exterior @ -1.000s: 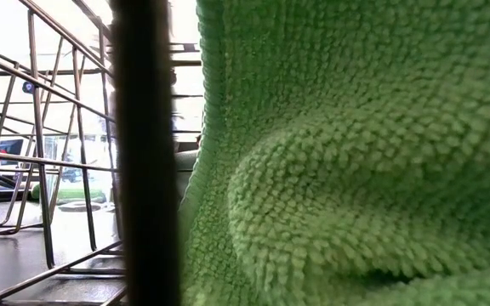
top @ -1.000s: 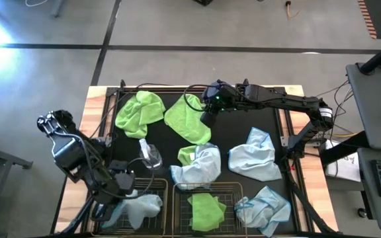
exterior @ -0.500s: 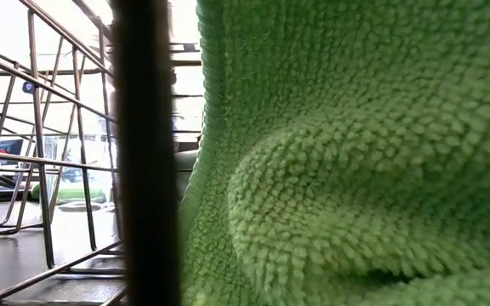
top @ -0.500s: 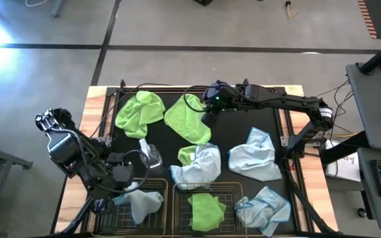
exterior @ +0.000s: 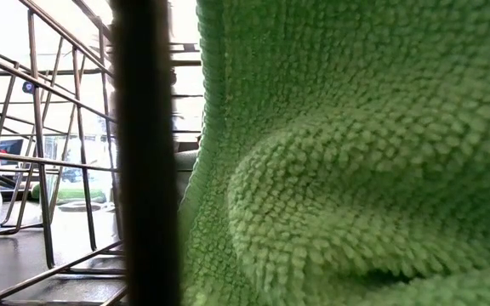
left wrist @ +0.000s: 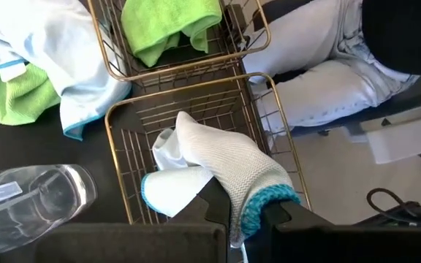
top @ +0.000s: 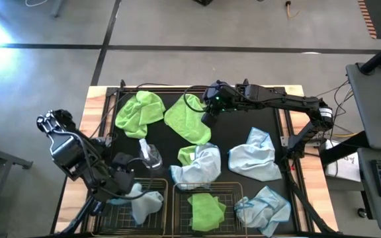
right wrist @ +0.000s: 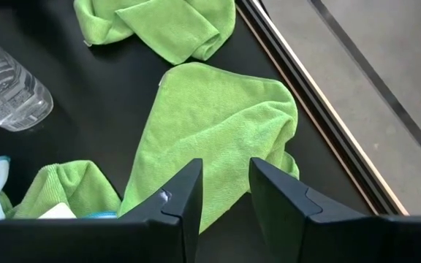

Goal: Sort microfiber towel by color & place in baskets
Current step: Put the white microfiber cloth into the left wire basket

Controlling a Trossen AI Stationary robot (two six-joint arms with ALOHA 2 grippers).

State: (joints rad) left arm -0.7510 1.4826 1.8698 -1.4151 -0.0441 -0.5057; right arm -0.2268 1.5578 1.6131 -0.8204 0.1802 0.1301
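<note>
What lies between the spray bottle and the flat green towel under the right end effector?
Only bare black mat lies between spray bottle and flat green towel, in the right wrist view.

From my overhead feed the light is even and fairly bright, with a strong white glare on the floor (top: 2,23) at the upper left corner and only soft shadows under the arms on the black table mat (top: 243,135). My table-level camera is almost blocked by a lime green towel (exterior: 347,153) pressed close, its loops sharp, while a dark basket wire (exterior: 143,153) is a blurred band and the room behind is washed out white. Both wrist feeds are crisp and evenly lit.
</note>
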